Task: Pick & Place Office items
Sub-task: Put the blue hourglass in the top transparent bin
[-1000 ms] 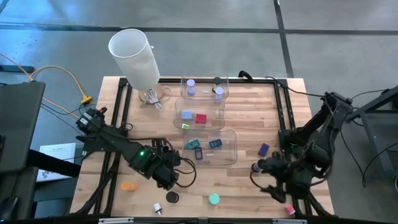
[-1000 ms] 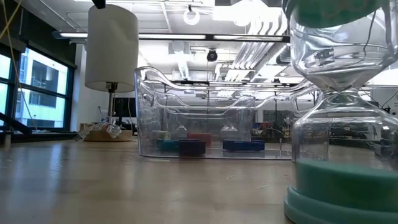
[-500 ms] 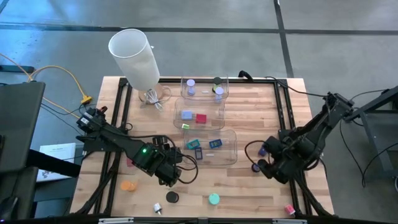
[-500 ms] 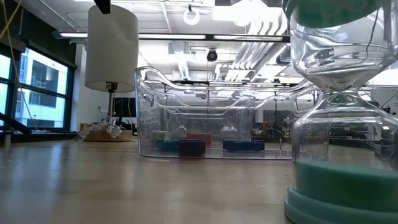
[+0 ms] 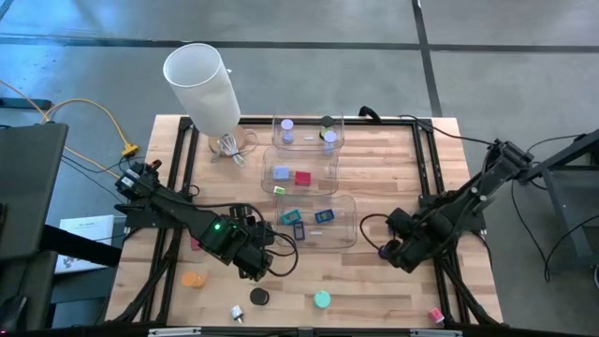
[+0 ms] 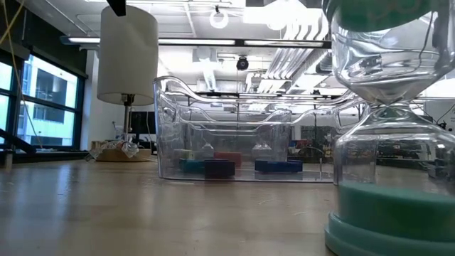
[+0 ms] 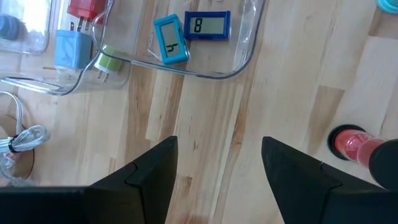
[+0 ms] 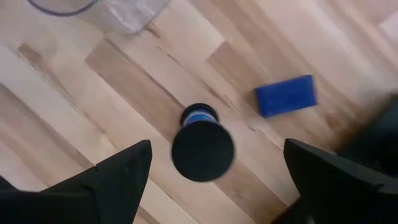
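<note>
- Right claw (image 8: 205,180) spread wide, empty, poised above a black-topped hourglass timer (image 8: 202,148) on the surface (image 5: 374,281), blue block (image 8: 285,95) just beside.
- Reach step, by the look; next: descend, centre, close.
- Left claw (image 7: 217,171) parted, empty, near the clear bin (image 5: 318,221) holding sorted pieces.
- Pale wooden surface; bright office ceiling beyond.

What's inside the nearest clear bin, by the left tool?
The nearest clear bin holds a teal digital timer, a blue digital timer and another blue one. Whether anything lies under them can't be seen.
</note>
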Controlling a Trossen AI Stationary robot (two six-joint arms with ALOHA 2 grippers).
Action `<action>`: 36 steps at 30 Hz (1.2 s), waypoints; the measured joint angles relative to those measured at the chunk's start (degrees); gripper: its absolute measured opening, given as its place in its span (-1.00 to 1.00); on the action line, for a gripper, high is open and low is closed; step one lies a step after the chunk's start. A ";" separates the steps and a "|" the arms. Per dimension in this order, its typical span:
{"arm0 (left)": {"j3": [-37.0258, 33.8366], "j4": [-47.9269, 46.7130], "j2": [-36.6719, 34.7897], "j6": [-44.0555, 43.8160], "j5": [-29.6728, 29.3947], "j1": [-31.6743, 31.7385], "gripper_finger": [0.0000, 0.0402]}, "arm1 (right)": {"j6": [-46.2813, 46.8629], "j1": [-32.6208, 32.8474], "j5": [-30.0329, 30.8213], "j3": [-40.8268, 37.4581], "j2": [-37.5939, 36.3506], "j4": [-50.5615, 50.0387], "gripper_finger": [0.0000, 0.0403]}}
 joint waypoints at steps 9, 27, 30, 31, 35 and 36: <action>0.00 0.00 0.00 0.00 -0.20 0.00 0.11 | -2.89 -3.28 -3.57 -7.86 -0.02 8.85 0.76; 0.00 0.02 0.00 0.02 -0.35 0.00 0.11 | -5.08 -3.59 -7.06 -16.26 -0.07 21.14 0.76; 0.00 0.02 0.00 0.00 -0.35 0.00 0.11 | -5.41 -3.63 -6.92 -16.28 -0.06 21.16 0.75; 0.00 0.02 0.00 0.00 -0.33 0.00 0.11 | -5.42 -3.61 -6.94 -16.28 -0.04 21.18 0.73; 0.00 0.02 0.00 -0.04 -0.33 0.00 0.11 | -5.38 -3.61 -7.14 -16.29 -0.04 21.17 0.60; 0.00 0.02 0.00 -0.04 -0.35 0.00 0.11 | -5.38 -3.61 -7.11 -16.29 -0.04 21.19 0.56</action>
